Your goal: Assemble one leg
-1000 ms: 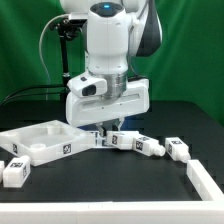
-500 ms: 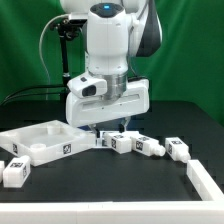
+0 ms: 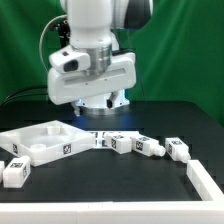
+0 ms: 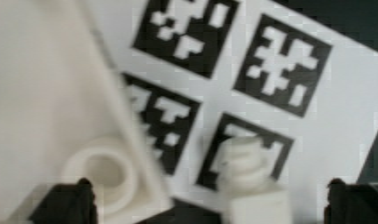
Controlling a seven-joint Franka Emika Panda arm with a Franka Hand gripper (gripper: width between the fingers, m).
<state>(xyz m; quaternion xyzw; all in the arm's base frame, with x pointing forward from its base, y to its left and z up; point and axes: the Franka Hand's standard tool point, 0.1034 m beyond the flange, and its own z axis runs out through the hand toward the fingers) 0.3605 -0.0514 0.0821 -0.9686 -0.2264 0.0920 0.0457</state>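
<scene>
In the wrist view a white leg (image 4: 244, 178) with its round peg showing lies on the marker board (image 4: 257, 60), beside the large white panel (image 4: 44, 100) and its round socket (image 4: 101, 165). My gripper (image 4: 212, 205) is open; its dark fingertips (image 4: 70, 202) stand wide apart on either side of the leg and do not touch it. In the exterior view the gripper (image 3: 103, 106) hangs well above the table, its fingers showing below the hand. More legs lie on the table (image 3: 121, 142), (image 3: 150, 146), (image 3: 180, 150).
The large white panel (image 3: 45, 140) lies at the exterior view's left, with one more leg (image 3: 15, 172) in front of it. A white L-shaped wall (image 3: 205, 180) stands at the exterior view's front right. The table top is black.
The arm has risen from just above the table and shifted toward the exterior view's left. The leg on the marker board has turned and shifted slightly; the other legs on the table have not moved.
</scene>
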